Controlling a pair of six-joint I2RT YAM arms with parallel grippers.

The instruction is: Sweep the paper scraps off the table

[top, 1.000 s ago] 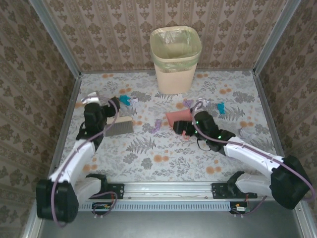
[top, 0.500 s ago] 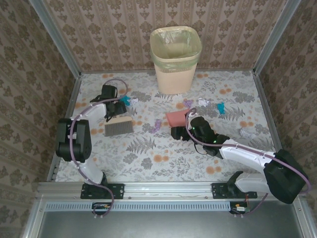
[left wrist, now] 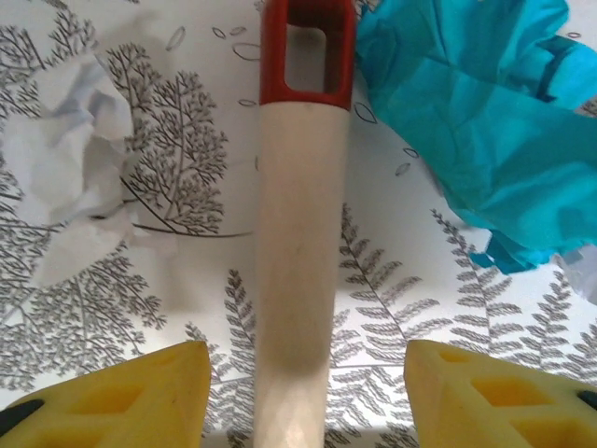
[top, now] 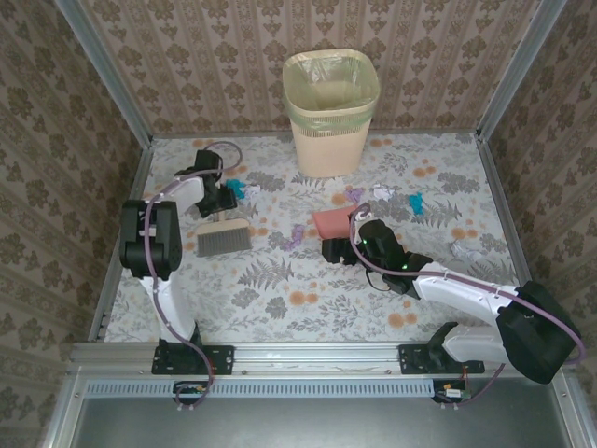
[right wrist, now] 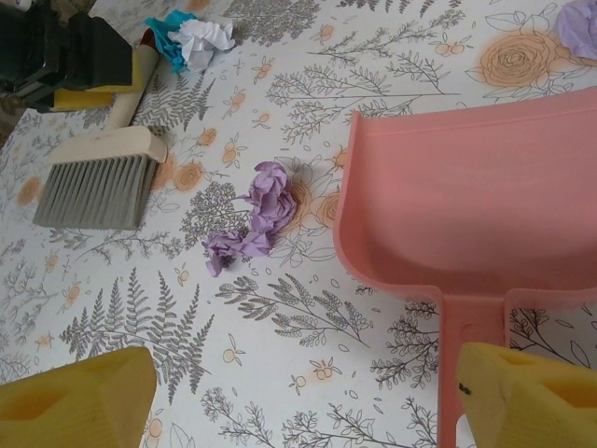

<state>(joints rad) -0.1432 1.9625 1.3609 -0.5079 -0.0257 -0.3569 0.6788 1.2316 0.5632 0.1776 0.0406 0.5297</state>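
A pink dustpan point(top: 334, 222) lies mid-table. A cream brush point(top: 222, 238) lies to its left. My left gripper point(top: 222, 199) straddles the brush handle point(left wrist: 294, 233), open, with both yellow fingers point(left wrist: 140, 392) clear of it. My right gripper point(top: 334, 250) hangs open just left of the dustpan handle point(right wrist: 471, 345), which runs beside its right finger point(right wrist: 527, 397). Paper scraps on the table point(top: 280, 289): teal point(left wrist: 466, 121) and white point(left wrist: 61, 177) flank the handle's red tip, and a lilac one point(right wrist: 256, 219) lies between brush and dustpan point(right wrist: 466, 196). More lilac point(top: 353, 194), white point(top: 382, 192) and teal point(top: 415, 202) scraps lie behind the pan.
A beige bin point(top: 330, 110) with a green liner stands at the back centre against the patterned wall. Another white scrap point(top: 460, 249) lies at the right. Aluminium rails point(top: 308, 355) frame the table. Open cloth stretches across the near half.
The left arm came down and its gripper reached the brush handle's far end. The right gripper barely moved. Brush and dustpan stayed put.
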